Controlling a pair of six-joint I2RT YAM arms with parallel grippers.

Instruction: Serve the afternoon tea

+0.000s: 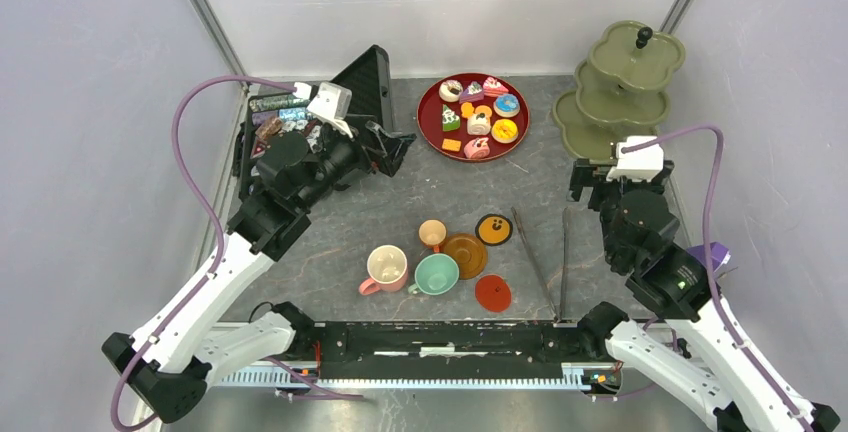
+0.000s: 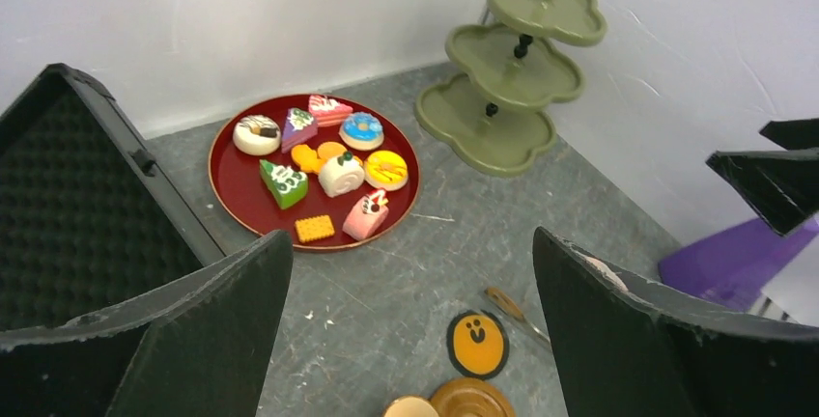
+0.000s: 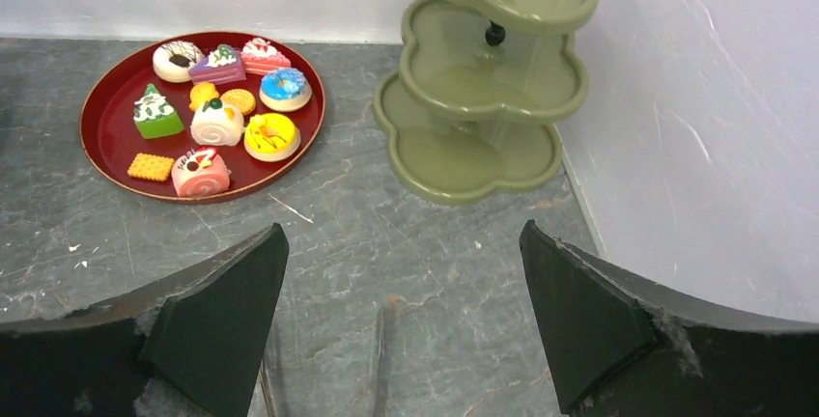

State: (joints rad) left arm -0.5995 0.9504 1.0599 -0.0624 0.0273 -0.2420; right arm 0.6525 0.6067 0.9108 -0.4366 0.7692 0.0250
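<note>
Three cups (image 1: 437, 273) among saucers (image 1: 465, 255); toy pastries (image 1: 479, 124) on red tray (image 1: 430, 128).

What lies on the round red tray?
On the red tray lie toy donuts, cake slices, rolls and orange biscuits. Nothing covers them; only the tray floor under them is hidden.

The left arm (image 1: 230, 262) and right arm (image 1: 680, 282) both reach forward, elbows bent. The left gripper (image 2: 410, 272) and the right gripper (image 3: 403, 243) each hold their jaws spread wide.
</note>
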